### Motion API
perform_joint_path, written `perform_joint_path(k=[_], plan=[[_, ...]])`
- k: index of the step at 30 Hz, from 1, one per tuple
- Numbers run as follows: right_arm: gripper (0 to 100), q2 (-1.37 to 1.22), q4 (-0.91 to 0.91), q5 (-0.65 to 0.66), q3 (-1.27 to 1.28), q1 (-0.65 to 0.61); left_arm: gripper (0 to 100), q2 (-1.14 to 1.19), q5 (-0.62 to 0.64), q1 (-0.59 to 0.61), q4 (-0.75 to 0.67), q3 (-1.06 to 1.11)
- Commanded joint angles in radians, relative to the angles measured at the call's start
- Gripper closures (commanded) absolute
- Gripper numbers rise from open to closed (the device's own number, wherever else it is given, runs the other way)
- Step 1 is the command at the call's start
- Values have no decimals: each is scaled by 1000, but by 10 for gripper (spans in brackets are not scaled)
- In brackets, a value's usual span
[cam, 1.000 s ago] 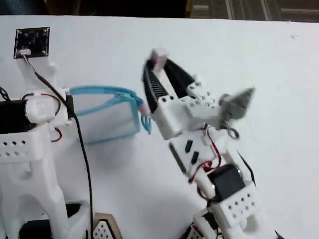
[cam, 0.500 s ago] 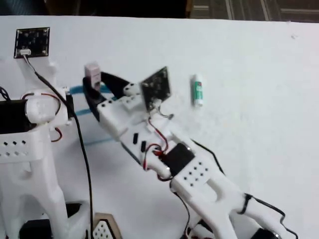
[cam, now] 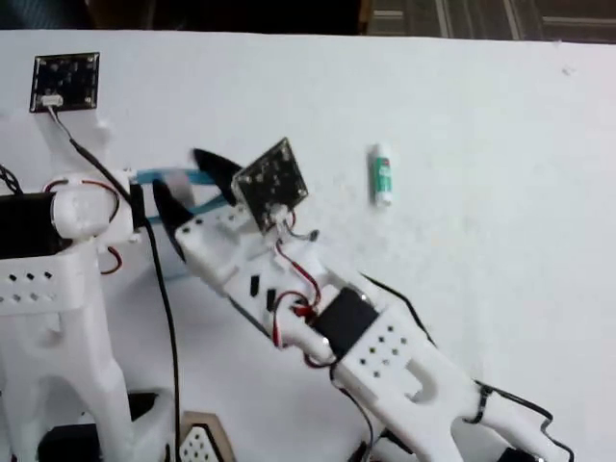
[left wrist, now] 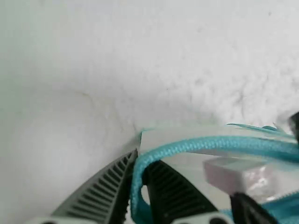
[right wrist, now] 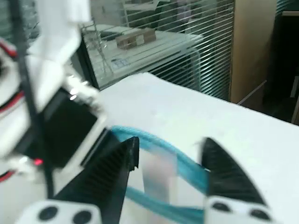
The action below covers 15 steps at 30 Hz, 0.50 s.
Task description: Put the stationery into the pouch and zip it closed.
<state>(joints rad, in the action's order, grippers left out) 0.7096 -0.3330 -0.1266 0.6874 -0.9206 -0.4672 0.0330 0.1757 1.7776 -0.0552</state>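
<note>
White tabletop (cam: 481,96) holds our clear turquoise-zipped pouch (left wrist: 187,145), pale rectangular eraser (left wrist: 238,173) inside. Our left gripper (left wrist: 140,163) clamps its rim; the right gripper (cam: 176,170) gapes above.

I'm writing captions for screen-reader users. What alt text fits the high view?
The right gripper, open, hangs over the mouth of a clear pouch with a teal zip, with the left arm at the pouch's other end. A green-and-white glue stick lies apart on the white table.

Right gripper (cam: 179,179) gapes wide, arm outstretched; left gripper (left wrist: 140,163) clamped tight
</note>
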Motion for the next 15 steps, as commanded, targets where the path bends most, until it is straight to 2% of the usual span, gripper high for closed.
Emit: perform_joint_path(k=[1, 6, 11, 15], plan=[[625, 76, -47, 6, -14, -5, 977, 16, 0, -2, 0, -3], [666, 156, -48, 8, -26, 82, 977, 16, 0, -1, 0, -3], [729, 131, -85, 9, -109, 358, 977, 16, 0, 1, 0, -3], [789, -36, -280, 18, -232, 550, 977, 16, 0, 1, 0, -3]])
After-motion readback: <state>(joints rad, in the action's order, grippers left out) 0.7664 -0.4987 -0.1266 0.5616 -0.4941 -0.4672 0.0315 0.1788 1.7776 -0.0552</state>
